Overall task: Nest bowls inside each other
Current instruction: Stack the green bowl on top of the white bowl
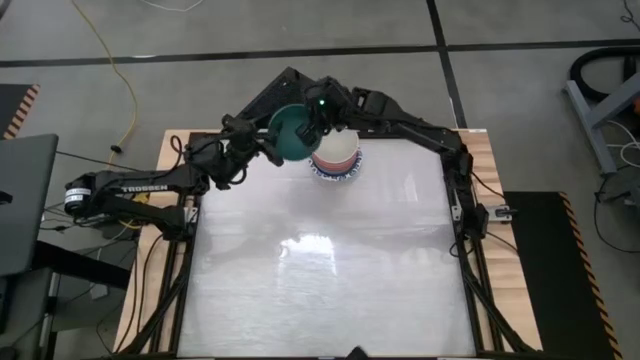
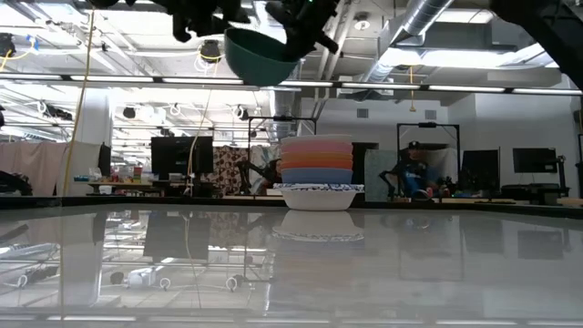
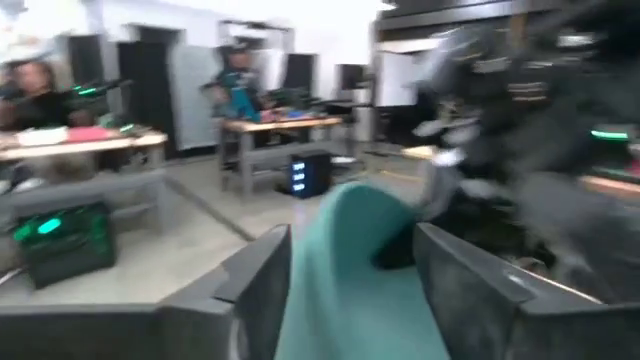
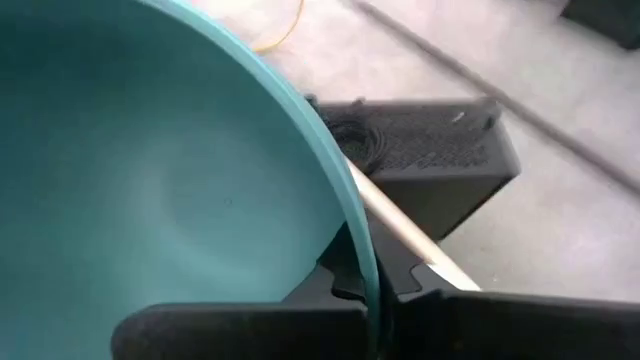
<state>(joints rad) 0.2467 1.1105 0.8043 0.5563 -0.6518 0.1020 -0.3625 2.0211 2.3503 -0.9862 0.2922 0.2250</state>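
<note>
From above we see the teal bowl [image 1: 291, 134] held in the air at about ten o'clock of the stack of bowls [image 1: 336, 155], between the left gripper [image 1: 268, 141] and the right gripper [image 1: 318, 118]. At table height it hangs tilted, high over the stack, so a slip would drop it. The left wrist view shows the left fingers [image 3: 262, 285] apart around the rim, while the right wrist view shows the right jaws clamped on the rim; we judge that one-sided pinch may let it swing.

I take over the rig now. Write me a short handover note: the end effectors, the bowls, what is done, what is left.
Right end effector: shut on the rim of the teal bowl, held high beside the stack.
Left end effector: fingers open on either side of the same bowl's rim.
Done: other bowls nested in one stack at the table's far edge.
Left: lower the teal bowl into the stack.
</note>
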